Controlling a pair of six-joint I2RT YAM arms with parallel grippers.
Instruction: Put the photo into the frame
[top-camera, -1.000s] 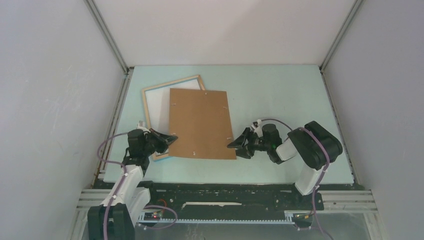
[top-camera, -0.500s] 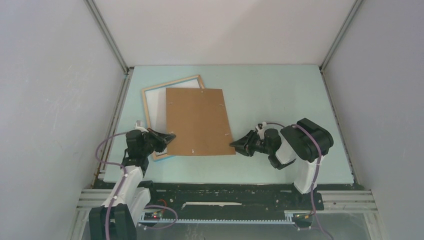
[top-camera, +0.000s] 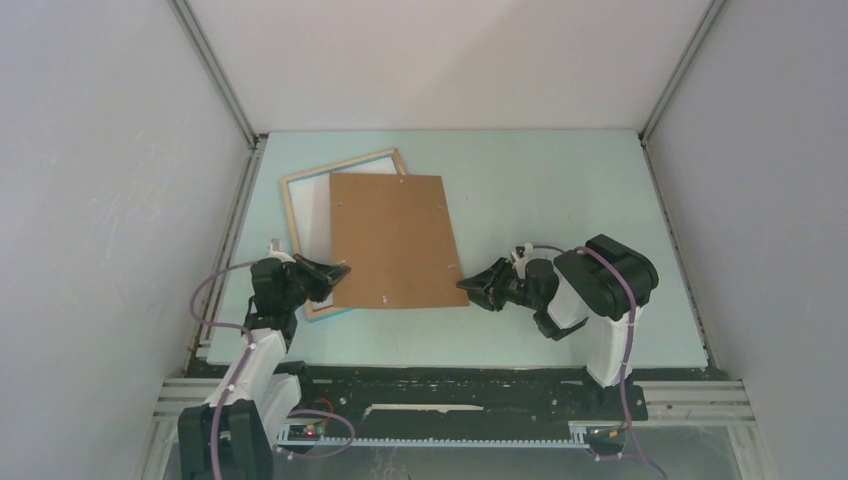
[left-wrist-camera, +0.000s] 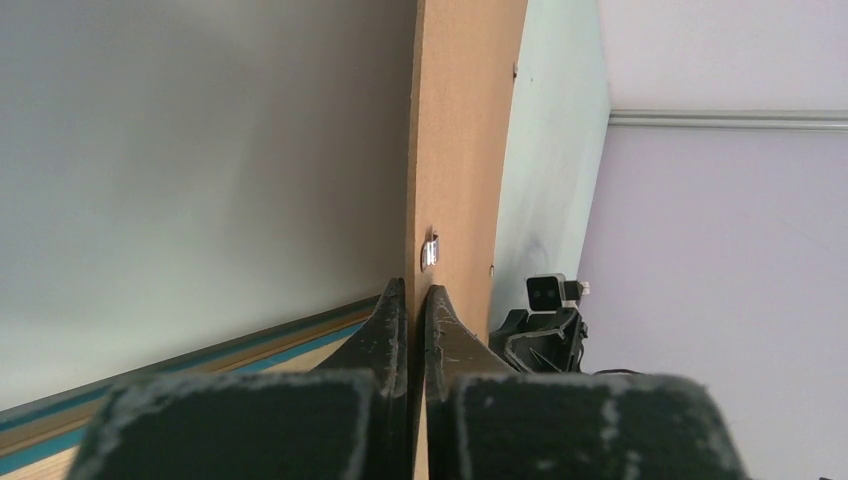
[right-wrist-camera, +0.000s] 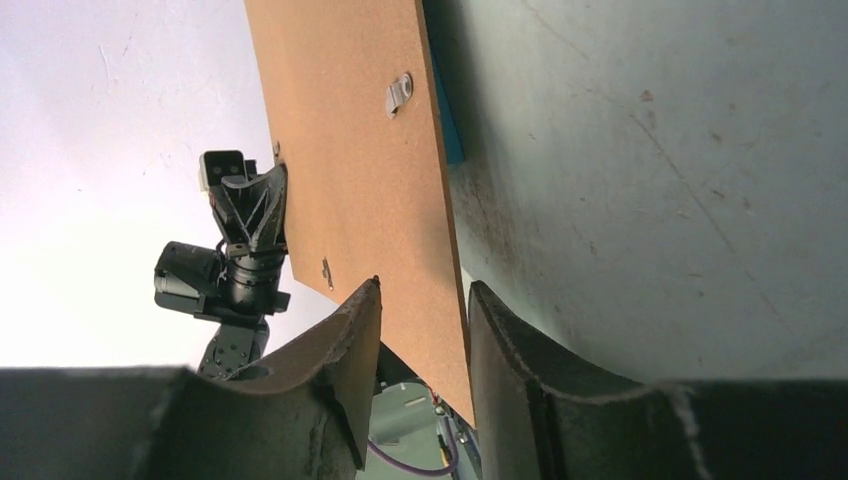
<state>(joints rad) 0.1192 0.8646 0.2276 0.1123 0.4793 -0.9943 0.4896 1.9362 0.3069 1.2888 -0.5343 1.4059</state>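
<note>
On the left of the table, the backing board has slid left within the last second, still askew to the frame and well off to its right; closing doesn't look near. Its edge is clamped by the left gripper, while the right gripper straddles its corner, grip not discernible. White sheet inside the frame, likely the photo, lies under the board beside the left fingers.

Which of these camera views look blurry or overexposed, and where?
Top external: soft, even light, sharp throughout, no glare on the backing board. Left wrist: the bottom foreground is badly out of focus. Right wrist: the upper-left background is washed out almost to white.
</note>
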